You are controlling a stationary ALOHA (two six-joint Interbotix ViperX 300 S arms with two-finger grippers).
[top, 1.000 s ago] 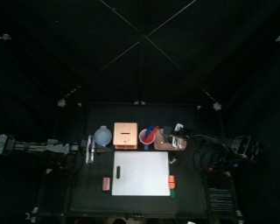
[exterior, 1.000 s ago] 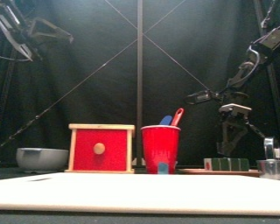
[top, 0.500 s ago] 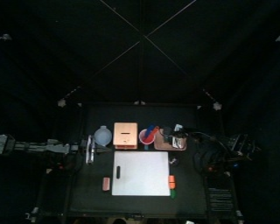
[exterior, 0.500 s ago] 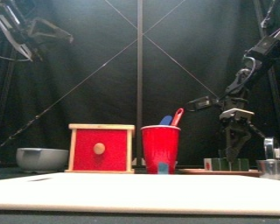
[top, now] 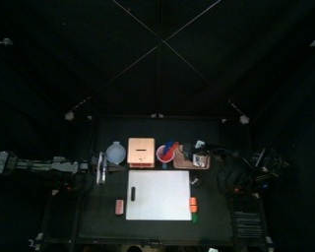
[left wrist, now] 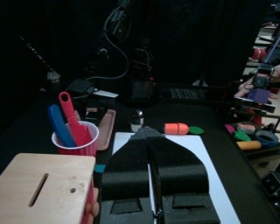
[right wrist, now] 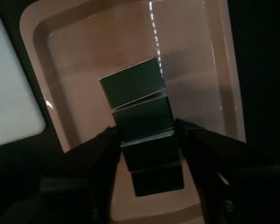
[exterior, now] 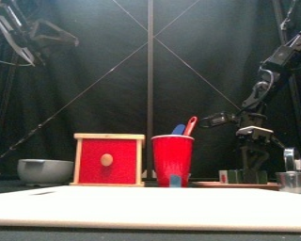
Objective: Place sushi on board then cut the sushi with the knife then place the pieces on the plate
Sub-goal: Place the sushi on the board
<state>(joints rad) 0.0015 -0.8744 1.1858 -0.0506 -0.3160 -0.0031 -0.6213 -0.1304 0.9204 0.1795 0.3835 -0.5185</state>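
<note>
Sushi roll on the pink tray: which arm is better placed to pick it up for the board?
Right. Its end effector hangs directly over the sushi roll on the pink tray, open jaws on either side of it. The left end effector, shut, rests far off, beyond the white cutting board.

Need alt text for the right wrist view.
The right gripper straddles a dark green sushi roll of blocks lying on the pink tray, jaws open either side. The white cutting board shows at one edge.

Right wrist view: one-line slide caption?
Right gripper, fingers open, straddles the dark green sushi roll lying on the pink tray; white cutting board beside the tray.
</note>
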